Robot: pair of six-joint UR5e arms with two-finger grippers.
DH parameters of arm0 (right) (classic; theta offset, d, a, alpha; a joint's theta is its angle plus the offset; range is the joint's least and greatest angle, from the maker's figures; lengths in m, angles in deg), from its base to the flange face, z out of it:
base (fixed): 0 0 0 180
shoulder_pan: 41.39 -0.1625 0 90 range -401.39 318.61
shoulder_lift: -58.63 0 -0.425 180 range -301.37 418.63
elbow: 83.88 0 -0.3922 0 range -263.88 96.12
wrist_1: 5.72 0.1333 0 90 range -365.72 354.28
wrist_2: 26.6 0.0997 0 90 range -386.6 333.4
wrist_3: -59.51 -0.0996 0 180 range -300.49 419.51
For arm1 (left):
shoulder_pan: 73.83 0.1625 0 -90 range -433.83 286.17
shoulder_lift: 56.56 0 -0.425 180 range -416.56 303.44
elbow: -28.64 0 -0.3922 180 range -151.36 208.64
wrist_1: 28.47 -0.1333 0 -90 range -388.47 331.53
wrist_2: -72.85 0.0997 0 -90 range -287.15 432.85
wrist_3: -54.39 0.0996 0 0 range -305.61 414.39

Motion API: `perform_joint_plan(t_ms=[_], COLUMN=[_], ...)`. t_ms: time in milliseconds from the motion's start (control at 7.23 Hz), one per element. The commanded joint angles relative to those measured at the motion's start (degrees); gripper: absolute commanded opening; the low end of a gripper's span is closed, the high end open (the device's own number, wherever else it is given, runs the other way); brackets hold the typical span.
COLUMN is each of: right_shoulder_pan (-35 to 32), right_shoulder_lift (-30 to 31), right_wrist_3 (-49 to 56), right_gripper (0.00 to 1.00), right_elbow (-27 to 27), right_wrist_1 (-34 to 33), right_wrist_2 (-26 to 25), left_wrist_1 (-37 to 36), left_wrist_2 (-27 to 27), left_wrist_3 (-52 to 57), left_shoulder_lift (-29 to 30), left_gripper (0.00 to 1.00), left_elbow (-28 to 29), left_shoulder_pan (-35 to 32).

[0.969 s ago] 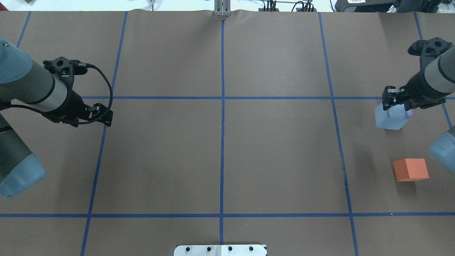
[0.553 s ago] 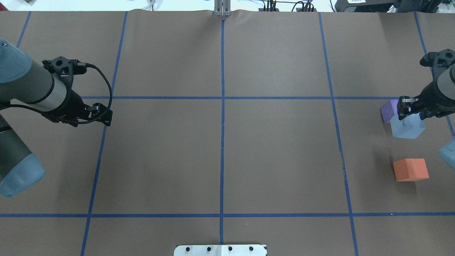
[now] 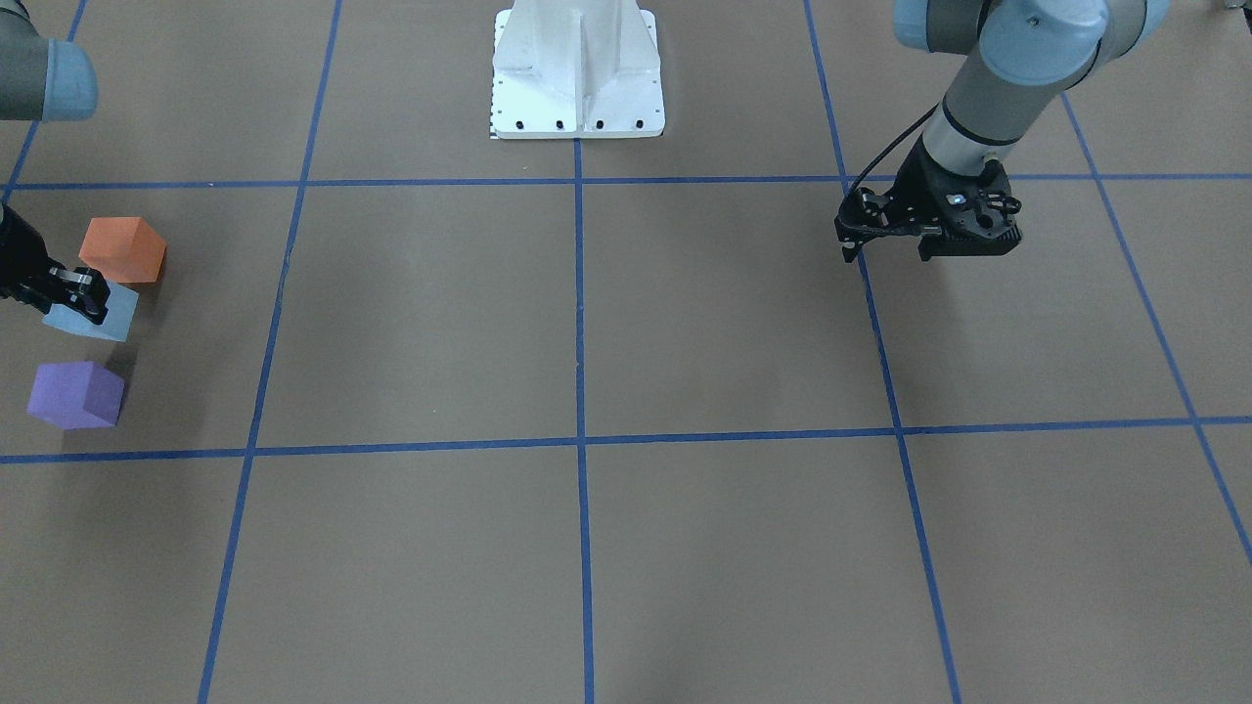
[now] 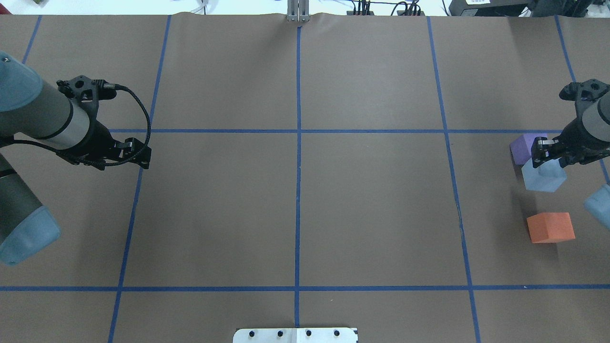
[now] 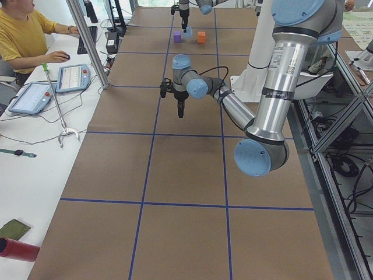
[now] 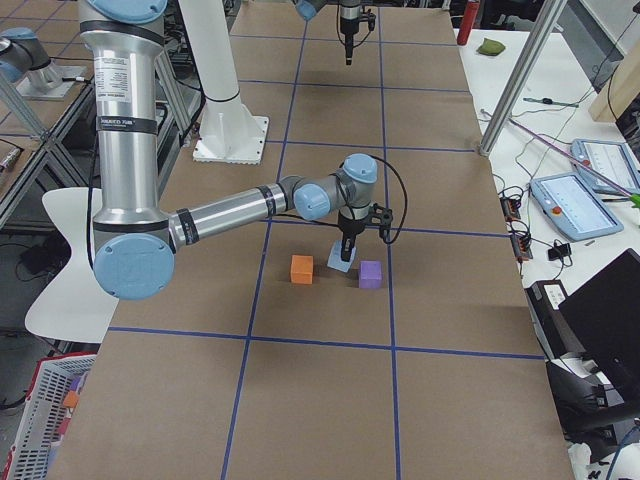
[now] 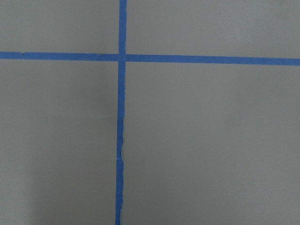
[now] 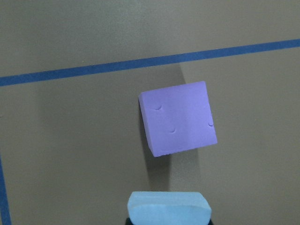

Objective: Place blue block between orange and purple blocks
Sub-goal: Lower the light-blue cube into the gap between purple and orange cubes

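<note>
Our right arm reaches in at 3 o'clock, wrist pointing down. The right claw [image 4: 543, 155], clamped on the blue block [image 4: 543, 177], holds it at the gap, we judge for placing: purple block [image 4: 522, 145] at its 11 o'clock, orange block [image 4: 550, 227] at 6. The left claw [image 4: 140, 157] idles well apart; it is wide open.

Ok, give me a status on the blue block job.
Done: the blue block is gripped by the right pincer. In hand: it hangs tilted over the gap between the purple block and the orange block. Left: lower it to the table there and release.
</note>
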Motion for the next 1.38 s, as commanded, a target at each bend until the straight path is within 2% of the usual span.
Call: perform_joint_plan(t_ms=[0,277,553,830,1107,1245], right_shoulder_pan=[-0.03,-0.03,0.05,0.14,0.23,0.49], right_shoulder_lift=[0.62,2.01,2.2,2.2,2.2,2.29], right_wrist_3=[0.18,-0.17,-0.34,-0.17,0.27,0.18], right_gripper=[0.0,0.01,0.08,0.26,0.34,0.38], right_elbow=[-3.85,-5.54,-5.37,-5.19,-5.36,-6.41], right_wrist_1=[4.46,9.04,9.23,9.31,10.19,13.15], right_wrist_2=[0.37,0.37,0.46,0.37,0.37,0.28], left_wrist_1=[0.0,0.0,-0.09,-0.09,-0.09,-0.09], left_wrist_2=[0.0,-0.09,-0.09,-0.09,-0.09,-0.09], left_wrist_3=[-0.14,-0.32,-0.67,-0.67,-0.67,-0.67], left_shoulder_lift=[0.0,0.0,0.0,0.0,0.0,0.0], left_gripper=[1.0,1.0,1.0,1.0,1.0,1.0], left_elbow=[-0.19,-0.97,-1.24,-1.24,-1.24,-1.24], left_shoulder_pan=[0.01,0.01,0.01,0.01,0.1,0.1])
